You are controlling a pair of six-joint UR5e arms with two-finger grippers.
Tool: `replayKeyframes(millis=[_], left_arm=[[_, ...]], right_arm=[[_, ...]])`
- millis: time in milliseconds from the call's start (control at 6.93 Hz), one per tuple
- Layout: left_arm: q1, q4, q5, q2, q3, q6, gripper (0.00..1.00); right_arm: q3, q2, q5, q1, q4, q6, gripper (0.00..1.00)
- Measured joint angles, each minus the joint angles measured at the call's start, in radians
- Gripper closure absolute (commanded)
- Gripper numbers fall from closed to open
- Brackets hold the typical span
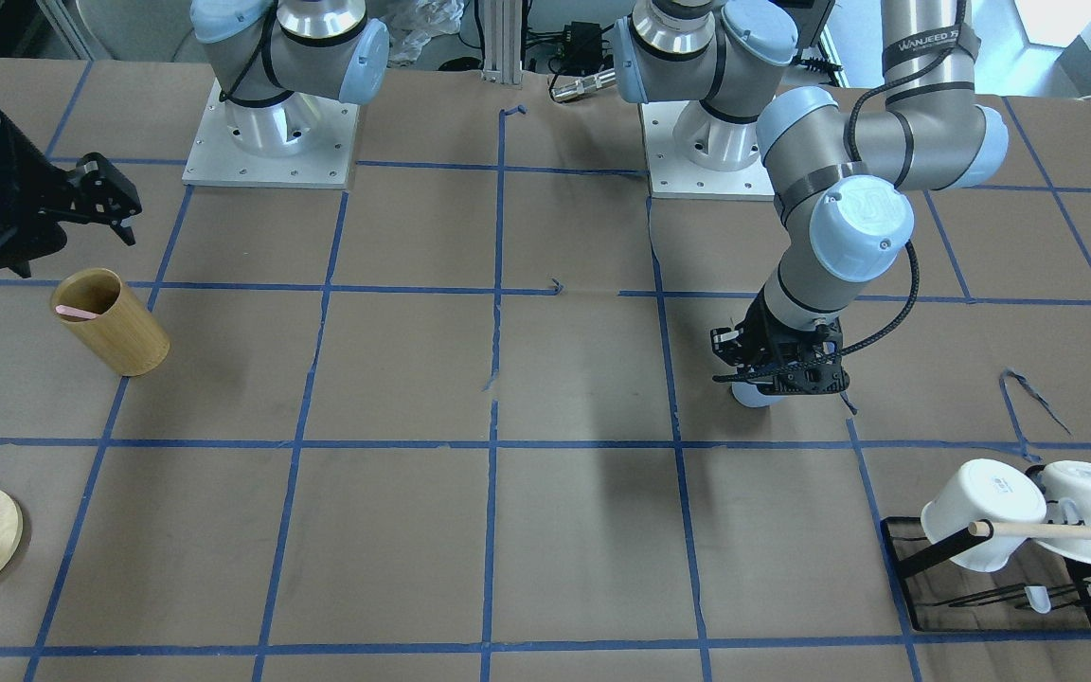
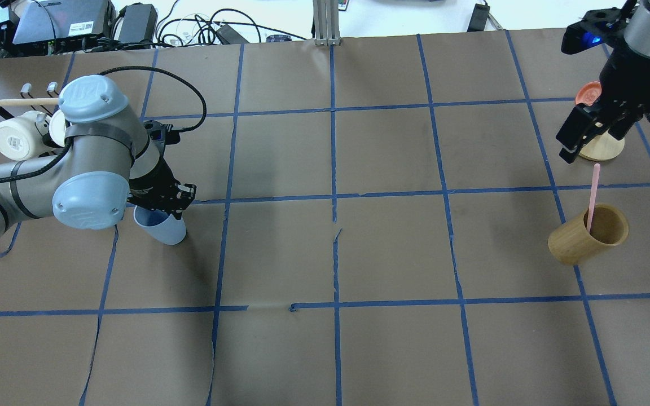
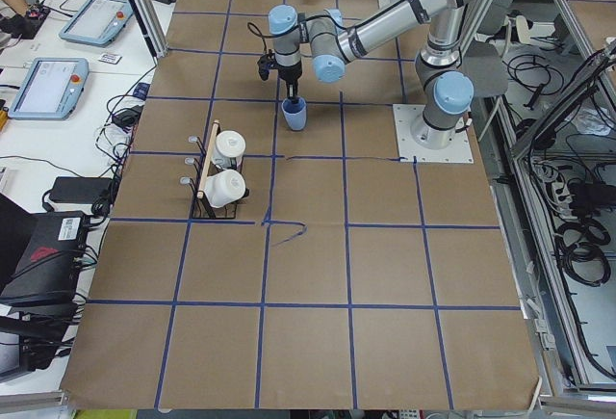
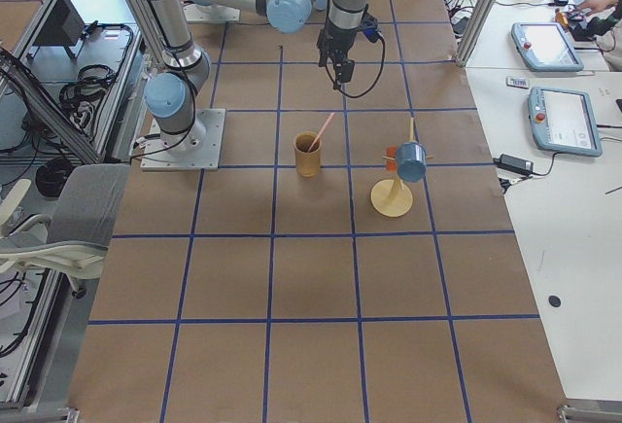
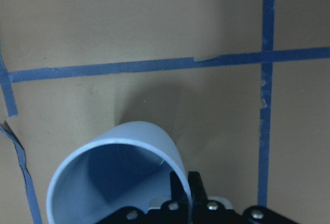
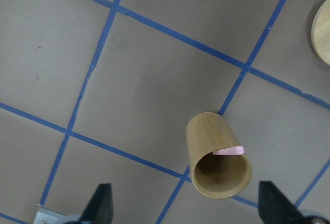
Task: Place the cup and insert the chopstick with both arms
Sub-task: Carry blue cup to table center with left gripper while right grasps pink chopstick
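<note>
— when you had the cup (image 2: 162, 230) in your left gripper (image 2: 161, 206), how did you judge it?
— light, i reckoned, thin-walled and smooth. it looked stiff enough to carry, though the wall would likely give under a hard squeeze. my left jaws were closed on its rim, one finger inside and one outside, and it hung tilted, low over the table (image 2: 392, 254). whether its base touched, i couldn't tell. the rim seemed the sensible hold, but a pinch there could let it swing.
— and the other side?
— my right gripper (image 2: 587, 141) stood wide open, holding nothing, above the bamboo holder (image 2: 582, 245), where the pink chopstick (image 2: 592, 192) leaned.
— the surface?
— flat brown paper with blue tape (image 2: 333, 169) lines, peeling in places, so an edge could catch a sliding base. the holder was well apart from the cup, and the rack (image 2: 20, 102) of white cups (image 2: 12, 140) sat just behind my left arm.
</note>
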Motion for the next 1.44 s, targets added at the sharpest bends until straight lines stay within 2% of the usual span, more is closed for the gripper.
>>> replayKeyframes(millis=[144,433,577,722,866,1155,1443], left_arm=[[-0.061,-0.064,-0.041,0.006,0.054,-0.157,1.00],[-0.256,-0.184,-0.137,-0.005,0.192,-0.560,1.00],[-0.349,-0.196,-0.192,-0.014,0.222,-0.743,1.00],[-0.429,-0.198,-0.220,-0.025,0.230,-0.888,1.00],[-0.496,-0.200,-0.228,-0.036,0.216,-0.974,1.00],[-0.574,-0.186,-0.219,-0.042,0.148,-1.015,1.00],[-0.597,-0.086,-0.205,-0.050,0.092,-1.036,1.00]], right_arm=[[0.032,0.001,-0.014,-0.030,-0.053,-0.075,0.00],[0.118,0.006,-0.007,-0.098,-0.162,-0.195,0.00],[0.161,0.008,0.006,-0.114,-0.218,-0.215,0.10],[0.191,0.011,0.025,-0.121,-0.256,-0.221,0.26],[0.205,0.016,0.039,-0.124,-0.270,-0.220,0.29],[0.211,0.023,0.047,-0.125,-0.270,-0.221,0.46],[0.213,0.026,0.039,-0.126,-0.267,-0.224,0.56]])
